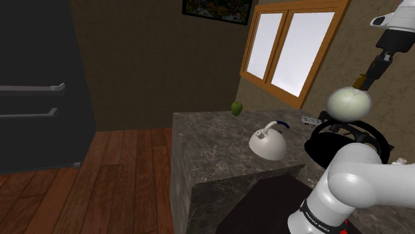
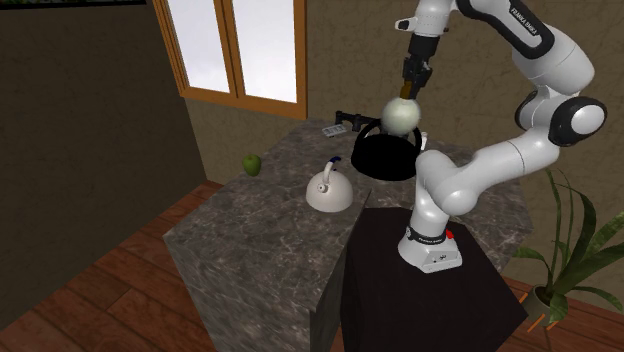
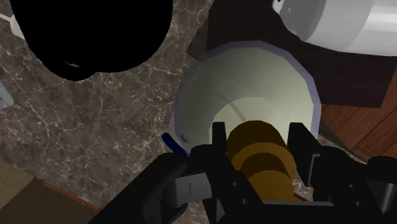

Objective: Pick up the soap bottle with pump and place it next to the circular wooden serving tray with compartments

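Observation:
The soap bottle has a round, pale greenish-white body and a brown-gold pump on top. It hangs in the air above the counter, body downward. My gripper is shut on the pump, with a black finger on each side of it in the wrist view. The bottle's body bulges out beyond the fingers. A round black tray lies on the dark marble counter, just below and beside the hanging bottle.
A white kettle stands mid-counter. A green apple lies at the far edge and a small grey device under the window. Near the dark stand are my arm's lower links and a plant.

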### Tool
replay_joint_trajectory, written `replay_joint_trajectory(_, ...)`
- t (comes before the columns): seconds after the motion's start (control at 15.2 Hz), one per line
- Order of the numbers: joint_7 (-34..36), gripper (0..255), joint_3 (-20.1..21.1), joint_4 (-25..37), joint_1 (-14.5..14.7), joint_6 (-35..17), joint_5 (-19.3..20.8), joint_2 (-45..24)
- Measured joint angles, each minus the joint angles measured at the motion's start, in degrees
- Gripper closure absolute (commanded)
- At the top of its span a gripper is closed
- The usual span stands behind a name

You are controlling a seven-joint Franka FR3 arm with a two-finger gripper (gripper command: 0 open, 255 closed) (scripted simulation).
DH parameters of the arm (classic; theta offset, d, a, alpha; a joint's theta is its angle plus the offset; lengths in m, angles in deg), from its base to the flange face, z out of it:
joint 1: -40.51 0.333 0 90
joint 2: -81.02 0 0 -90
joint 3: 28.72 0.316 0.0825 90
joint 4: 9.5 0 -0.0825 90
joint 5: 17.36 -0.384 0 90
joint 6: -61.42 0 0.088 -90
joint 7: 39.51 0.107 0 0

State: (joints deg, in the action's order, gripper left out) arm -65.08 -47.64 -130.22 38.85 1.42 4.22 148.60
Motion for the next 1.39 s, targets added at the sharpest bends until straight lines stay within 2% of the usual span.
replay_joint_trajectory(0.66,-13.5,255,-8.8,7.4,0.6,7.1,13.6,4.8)
replay_joint_trajectory(1.39,-31.4,255,-17.5,22.9,4.1,12.1,29.4,4.0)
